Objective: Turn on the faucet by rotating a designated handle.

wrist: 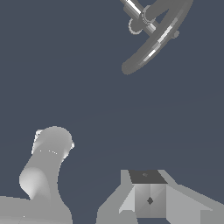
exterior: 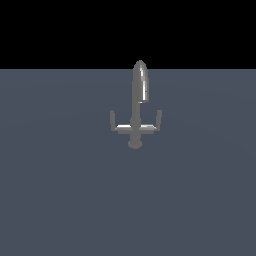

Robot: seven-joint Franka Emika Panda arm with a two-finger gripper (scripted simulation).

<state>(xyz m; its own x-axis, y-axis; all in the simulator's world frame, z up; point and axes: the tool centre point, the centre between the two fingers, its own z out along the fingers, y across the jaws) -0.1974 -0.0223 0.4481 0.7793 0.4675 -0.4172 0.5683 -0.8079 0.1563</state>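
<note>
Looking down from my wrist camera, I'm seeing the faucet (wrist: 151, 37) in the upper right of the frame, well apart from my gripper (wrist: 148, 192); I cannot tell whether it's released or clenched. In the exterior view the handle (exterior: 112, 119) is sitting just left of centre.

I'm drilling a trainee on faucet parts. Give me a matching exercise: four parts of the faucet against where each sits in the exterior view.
1 spout
2 handle
3 right-hand lever
4 round base

A lowest, below the crossbar
B crossbar end on the exterior view's left
C tallest, rising above the crossbar
D crossbar end on the exterior view's right

Pairs: 1-C, 2-B, 3-D, 4-A
</note>
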